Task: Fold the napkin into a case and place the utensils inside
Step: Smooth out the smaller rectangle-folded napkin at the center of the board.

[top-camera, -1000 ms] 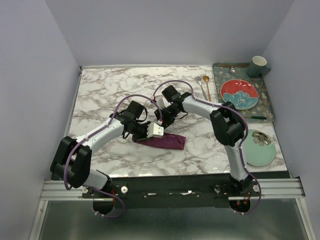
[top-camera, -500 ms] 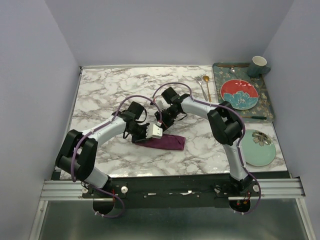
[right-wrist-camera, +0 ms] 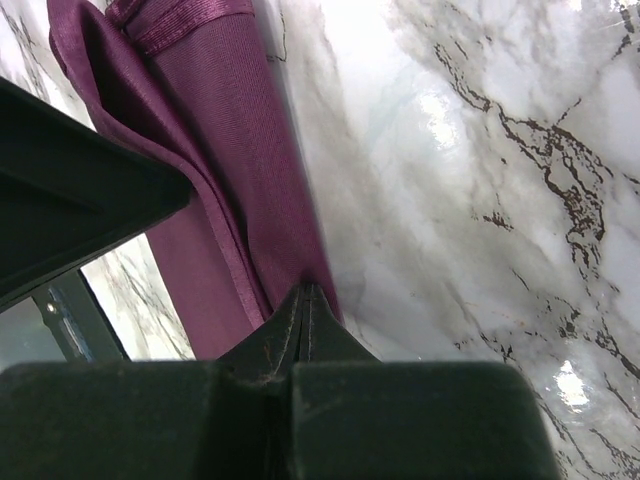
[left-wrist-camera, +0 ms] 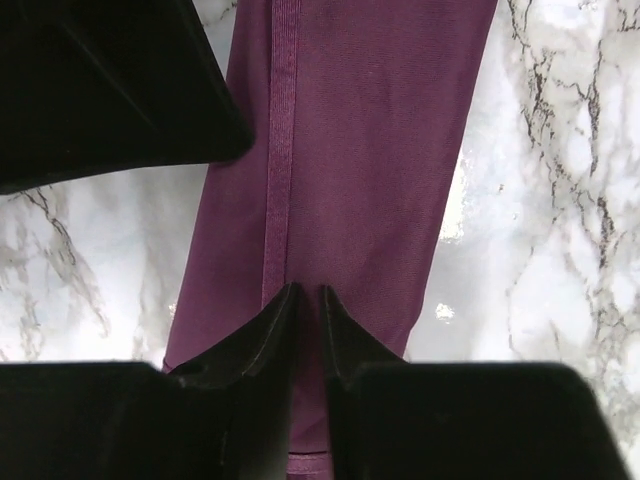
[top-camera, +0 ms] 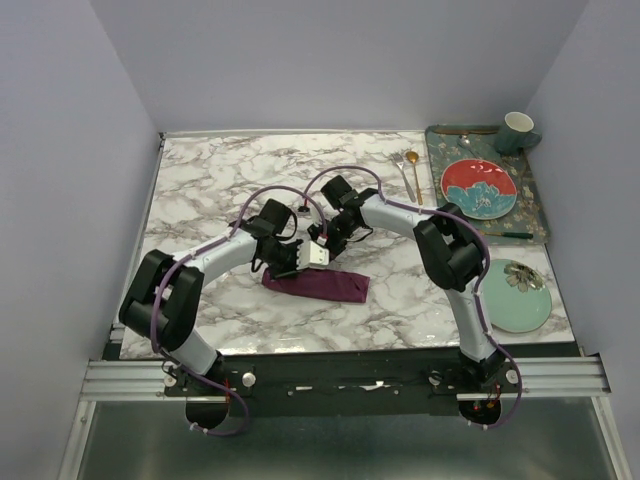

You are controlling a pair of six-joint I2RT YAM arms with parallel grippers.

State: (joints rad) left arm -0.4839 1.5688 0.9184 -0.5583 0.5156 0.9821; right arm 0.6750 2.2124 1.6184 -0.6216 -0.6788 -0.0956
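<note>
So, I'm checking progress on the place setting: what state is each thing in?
napkin: folded into a narrow strip, flat on the table.
left tool: a slit apart over the napkin; grip unclear.
right tool: shut at the napkin's edge.
fork, spoon: lying outside the napkin.
cup: upright.

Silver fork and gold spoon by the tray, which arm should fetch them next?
Right, probably. The silver fork and gold spoon lie at the marble table's far right, on the right arm's side; the left tool, at the plum-purple satin napkin, is farther away.

The marble table (top-camera: 200, 180) bears the folded napkin (top-camera: 330, 285), fork (top-camera: 402, 175), spoon (top-camera: 414, 175), tray (top-camera: 535, 205) and green plate (top-camera: 515, 295).
</note>
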